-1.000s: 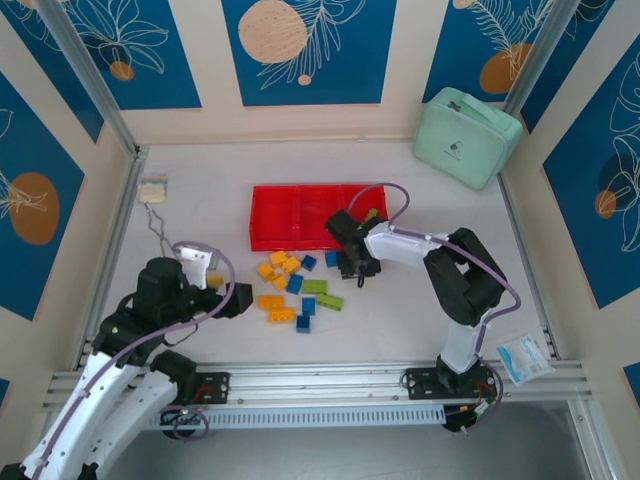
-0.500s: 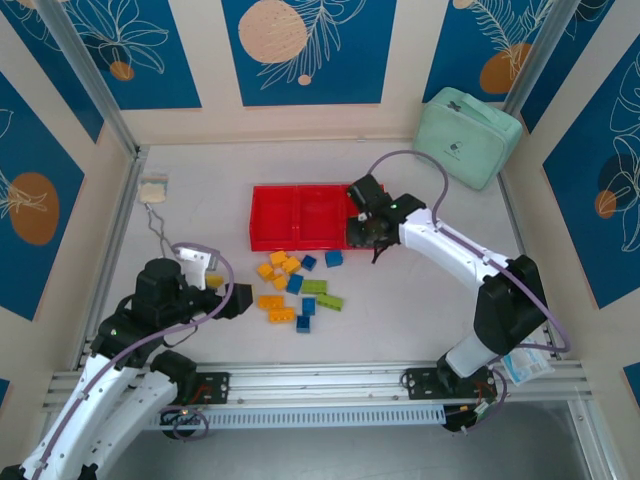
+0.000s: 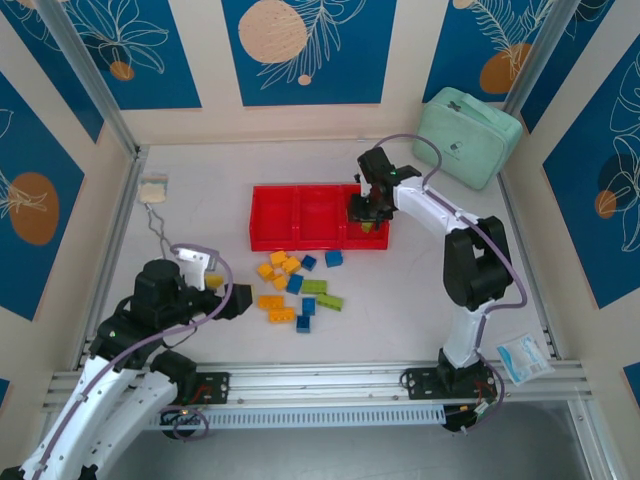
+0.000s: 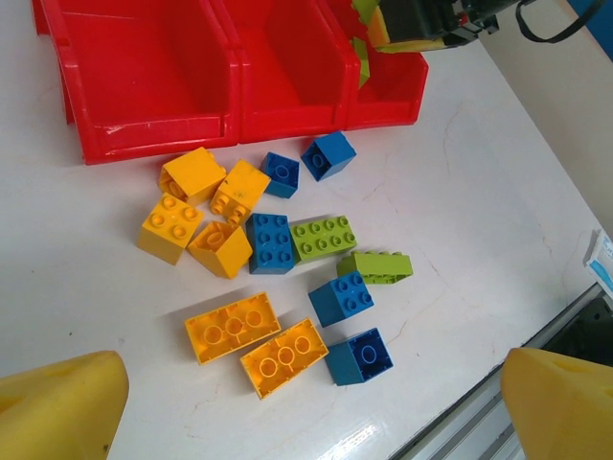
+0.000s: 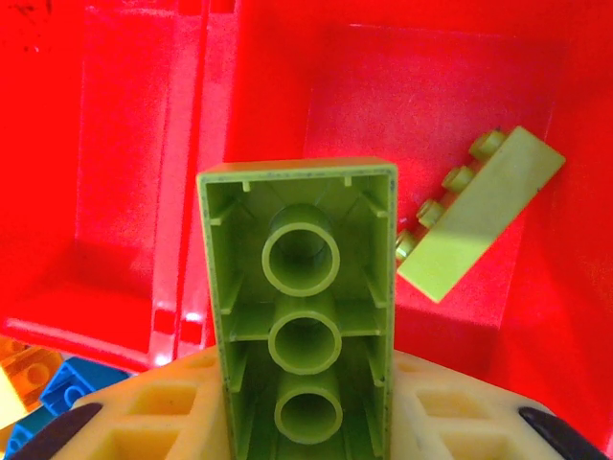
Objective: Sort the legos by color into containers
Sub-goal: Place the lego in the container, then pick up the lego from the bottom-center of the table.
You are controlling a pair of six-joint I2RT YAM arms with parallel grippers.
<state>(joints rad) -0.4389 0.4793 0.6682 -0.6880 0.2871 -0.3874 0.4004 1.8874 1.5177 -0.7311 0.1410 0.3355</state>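
- right wrist view: the right claw (image 5: 306, 412) is seen clamped on a light green brick (image 5: 302, 287), with the hollow underside turned to the camera.
- the brick is held over the right-hand compartment (image 5: 412, 86) of the red tray (image 3: 290, 243) and hasn't been let go yet. whether it touches the floor can't be told.
- a second green brick (image 5: 479, 216) is already lying tilted in that same compartment, just beside the held one.
- what's changed: a second ago this claw was down at the right edge of the loose pile (image 3: 295, 285) on the table, and since then it's been swung up and over the tray. so the pick is judged done, and only the drop is left for this piece.
- no yellow or blue is spotted in the tray, so those colours are judged not started.
- two green bricks plus several blue and yellow-orange ones are left on the table, just in front of the tray.
- the left claw (image 3: 240, 298) hasn't been moved. its fingers are spread wide above the pile and nothing is held.
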